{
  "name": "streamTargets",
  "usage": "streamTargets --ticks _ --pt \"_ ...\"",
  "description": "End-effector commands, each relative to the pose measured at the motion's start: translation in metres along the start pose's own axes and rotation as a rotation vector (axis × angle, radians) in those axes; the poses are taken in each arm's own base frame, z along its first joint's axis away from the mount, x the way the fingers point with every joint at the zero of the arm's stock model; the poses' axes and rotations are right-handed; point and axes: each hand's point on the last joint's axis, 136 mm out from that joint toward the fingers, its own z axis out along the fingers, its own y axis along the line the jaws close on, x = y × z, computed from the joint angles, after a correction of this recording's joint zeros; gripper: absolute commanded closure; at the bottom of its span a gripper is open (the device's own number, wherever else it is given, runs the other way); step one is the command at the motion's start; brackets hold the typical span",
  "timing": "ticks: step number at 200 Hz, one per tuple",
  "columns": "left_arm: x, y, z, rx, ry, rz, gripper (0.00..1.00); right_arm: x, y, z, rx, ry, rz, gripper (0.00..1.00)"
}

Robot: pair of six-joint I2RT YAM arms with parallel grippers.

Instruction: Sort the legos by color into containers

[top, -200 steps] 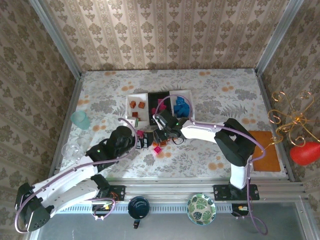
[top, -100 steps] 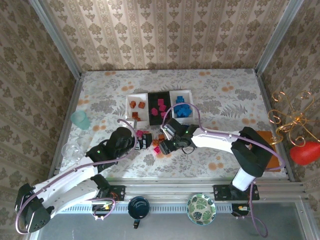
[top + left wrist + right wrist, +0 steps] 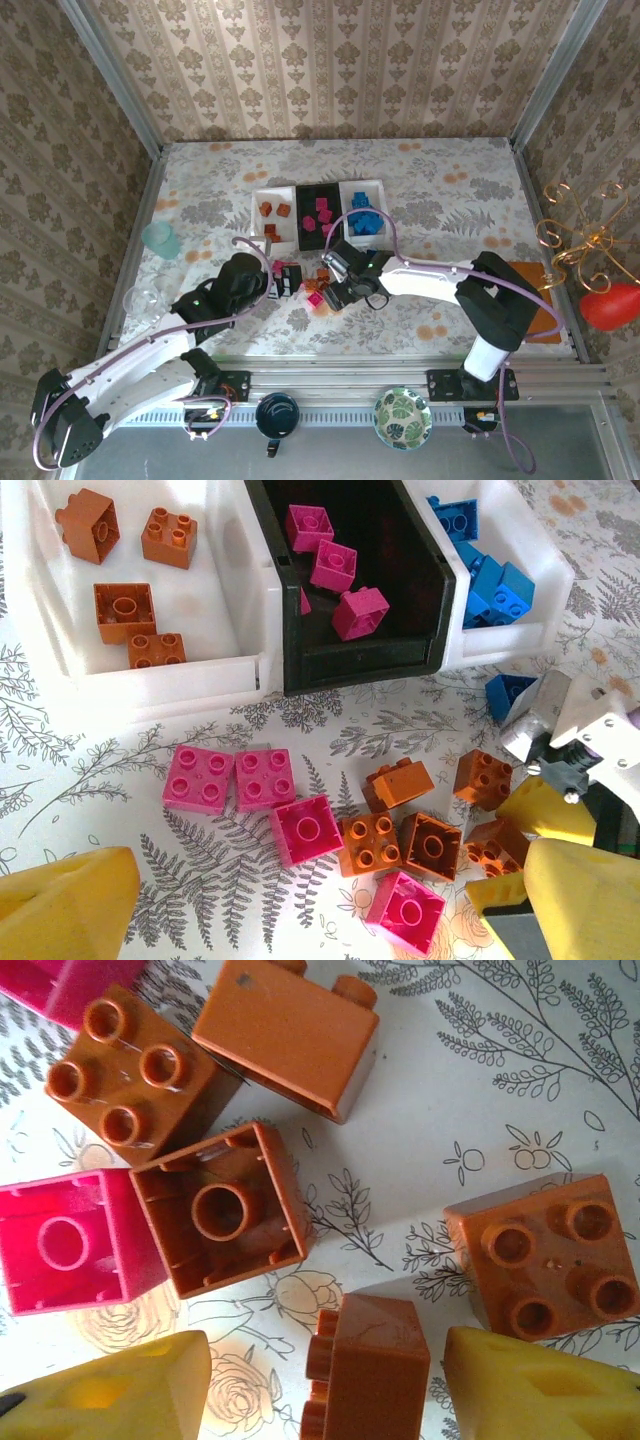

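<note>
Nine loose legos [image 3: 305, 828] show in a cluster on the table [image 3: 450, 190], four pink and five orange, at 6 o'clock from the trays [image 3: 360, 665] in the left wrist view. One blue brick [image 3: 505, 693] lies on the table just beside the right white tray [image 3: 490, 645], at its 6 o'clock. Four orange bricks sit in the left white tray [image 3: 215, 590], pink ones in the black tray [image 3: 400, 540] between, and blue ones in the right. The right fingers [image 3: 540, 1390] are open and straddle an orange brick [image 3: 365, 1360] lying on its side; whether either pad touches it I cannot tell. At that brick's 11 o'clock a second orange brick [image 3: 225, 1205] lies hollow side up, touching a hollow-up pink brick [image 3: 70, 1250] at its 9 o'clock. The left fingers [image 3: 60, 905] are spread wide, holding nothing, at the cluster's 9 o'clock in the top view.
</note>
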Motion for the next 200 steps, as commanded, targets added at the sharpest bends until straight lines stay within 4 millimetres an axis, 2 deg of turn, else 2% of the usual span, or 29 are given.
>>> streamTargets --ticks 1,42,60,79,107,132,161,182,200 --pt "0.005 0.004 0.000 -0.004 0.012 -0.026 0.00 0.007 -0.009 0.009 0.049 0.024 -0.021 0.40" --pt "0.003 0.009 -0.004 -0.026 0.004 -0.023 0.00 0.004 -0.008 0.004 0.044 0.001 -0.024 0.62" --pt "0.000 0.014 -0.009 -0.048 -0.011 -0.023 0.00 -0.002 -0.005 -0.009 0.026 -0.035 -0.032 0.71" --pt "-0.003 0.020 -0.016 -0.073 -0.033 -0.016 0.00 -0.019 0.002 -0.032 -0.015 -0.105 -0.034 0.76" --pt "-0.009 0.033 -0.028 -0.134 -0.074 -0.018 0.00 -0.064 0.025 -0.070 -0.112 -0.247 -0.043 0.77" --pt "-0.011 0.042 -0.036 -0.170 -0.099 -0.037 0.00 -0.111 0.046 -0.086 -0.183 -0.328 -0.068 0.77" --pt "-0.007 0.049 -0.042 -0.194 -0.098 -0.053 0.00 -0.166 0.060 -0.081 -0.223 -0.409 -0.071 0.77" --pt "-0.003 0.052 -0.042 -0.194 -0.092 -0.065 0.00 -0.206 0.059 -0.063 -0.243 -0.439 -0.020 0.77" --pt "-0.001 0.051 -0.044 -0.183 -0.091 -0.067 0.00 -0.229 0.054 -0.041 -0.212 -0.438 0.007 0.76"
